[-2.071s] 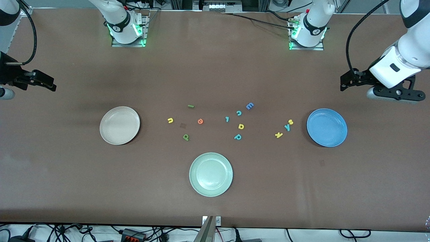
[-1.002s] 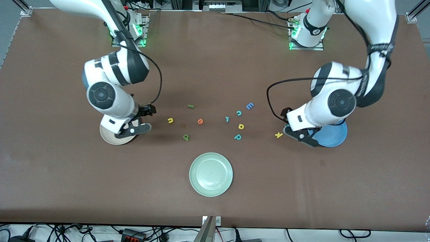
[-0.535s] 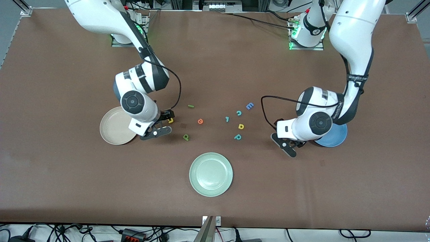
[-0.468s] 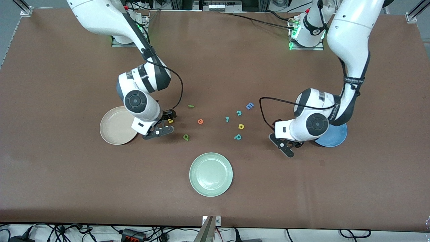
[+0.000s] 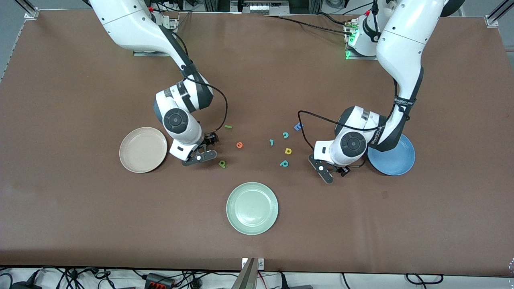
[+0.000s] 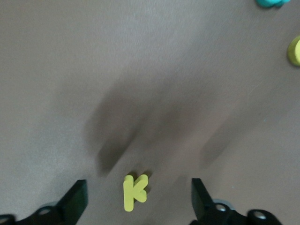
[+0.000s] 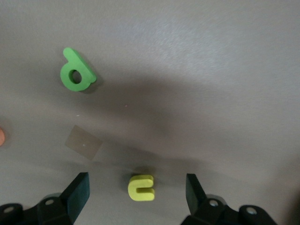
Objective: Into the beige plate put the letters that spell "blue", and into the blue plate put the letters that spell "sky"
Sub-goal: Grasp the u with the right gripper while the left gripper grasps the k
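- The right gripper is seen low over the table, right next to the beige plate on the side facing the letters. Its fingers are spread wide, nothing clamped.
- The yellow u is seen lying flat on the table between those open fingers in the right wrist view; in the front view it's hidden under the wrist.
- The dark green b is spotted a bit nearer the front camera, just beside the gripper; it also shows in the right wrist view.
- The orange e and the thin green l are found flat on the table toward the middle, the l farther from the camera than the e.
- The left gripper is parked low over the table just beside the blue plate, fingers held apart and empty.
- The yellow k is seen flat between those fingers in the left wrist view.
- The yellow s and teal y can't be made out; they're likely hidden by the left arm.
- Both plates are seen with no letters in them.
- A pale green plate is set nearest the camera, and a few other loose letters are scattered mid-table.
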You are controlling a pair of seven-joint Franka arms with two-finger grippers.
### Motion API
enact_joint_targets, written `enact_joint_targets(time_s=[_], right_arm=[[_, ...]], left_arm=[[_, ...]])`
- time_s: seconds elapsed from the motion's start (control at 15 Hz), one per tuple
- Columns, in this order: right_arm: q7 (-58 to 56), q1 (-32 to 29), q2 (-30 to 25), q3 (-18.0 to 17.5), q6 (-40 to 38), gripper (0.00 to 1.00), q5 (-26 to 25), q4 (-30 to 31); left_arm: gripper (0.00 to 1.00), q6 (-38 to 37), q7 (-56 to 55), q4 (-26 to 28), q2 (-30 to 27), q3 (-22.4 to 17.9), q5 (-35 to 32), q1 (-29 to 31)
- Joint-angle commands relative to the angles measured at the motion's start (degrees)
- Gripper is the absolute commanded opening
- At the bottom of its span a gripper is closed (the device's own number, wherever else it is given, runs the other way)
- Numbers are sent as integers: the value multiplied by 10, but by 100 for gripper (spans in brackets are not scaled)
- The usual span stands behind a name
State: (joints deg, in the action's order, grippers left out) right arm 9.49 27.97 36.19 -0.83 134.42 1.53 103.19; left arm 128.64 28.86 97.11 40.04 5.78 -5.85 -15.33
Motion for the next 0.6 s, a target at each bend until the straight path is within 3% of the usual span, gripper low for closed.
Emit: enact_joint_targets(time_s=[0.0,0.2,0.53], right_arm=[[15,6,4,-1,8,86,7,5],[15,6,5,-1,4,75,7,10],[15,7,5,-1,3,51,7,19]], left_arm=[[74,13,18,21,-5,-2,-12,1],[65,14,16,26,-4,-2,-12,0],[12,11,20,28,-6,-2,-12,0]])
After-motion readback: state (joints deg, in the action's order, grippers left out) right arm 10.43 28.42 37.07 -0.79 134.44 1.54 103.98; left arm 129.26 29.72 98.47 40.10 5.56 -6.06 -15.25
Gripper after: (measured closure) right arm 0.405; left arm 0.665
